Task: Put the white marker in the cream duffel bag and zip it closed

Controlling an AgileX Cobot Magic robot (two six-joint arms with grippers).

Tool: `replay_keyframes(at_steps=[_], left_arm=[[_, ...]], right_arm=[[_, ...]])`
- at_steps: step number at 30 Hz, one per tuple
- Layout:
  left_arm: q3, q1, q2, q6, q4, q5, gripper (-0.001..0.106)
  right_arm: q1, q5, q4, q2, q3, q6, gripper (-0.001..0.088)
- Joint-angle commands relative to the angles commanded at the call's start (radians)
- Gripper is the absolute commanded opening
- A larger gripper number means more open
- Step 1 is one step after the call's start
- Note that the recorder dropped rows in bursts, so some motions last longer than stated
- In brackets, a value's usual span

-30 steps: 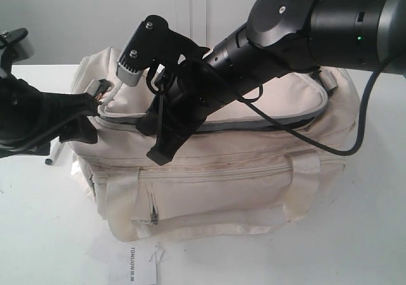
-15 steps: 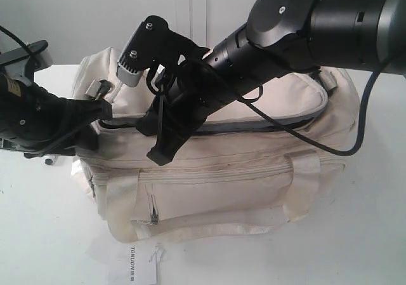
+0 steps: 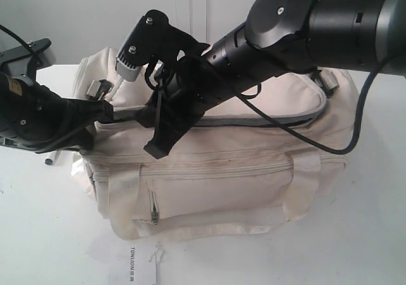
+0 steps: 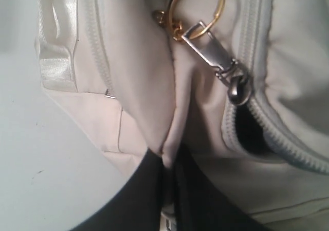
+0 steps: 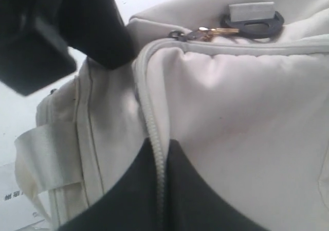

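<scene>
The left gripper (image 4: 165,161) pinches a fold of the cream duffel bag (image 3: 254,177), the right gripper (image 5: 158,151) clamps its zip edge (top partly open); the white marker (image 3: 53,157) lies outside on the table (image 3: 38,234)

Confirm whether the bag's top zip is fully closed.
No; the zip gapes dark beside its slider on the bag.

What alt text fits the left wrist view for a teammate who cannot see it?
The left hand pinches a fold of the cream duffel bag between its two dark fingers. Nearby, a silver zip pull sits where the top zip shows a dark open gap. The white table lies past the bag.
</scene>
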Motion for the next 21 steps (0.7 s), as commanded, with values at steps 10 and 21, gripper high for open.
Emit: replay_keyframes(at_steps=[10,21], left_arm=[[0.0,0.0,0.0,0.01,0.007,-0.002,0.001],[0.0,0.0,0.0,0.011,0.021,-0.002,0.001]], right_arm=[[0.0,-0.002,0.005,-0.004,0.002,0.053,0.0001],[0.0,0.097,0.003,-0.004,0.002,0.049,0.0307]])
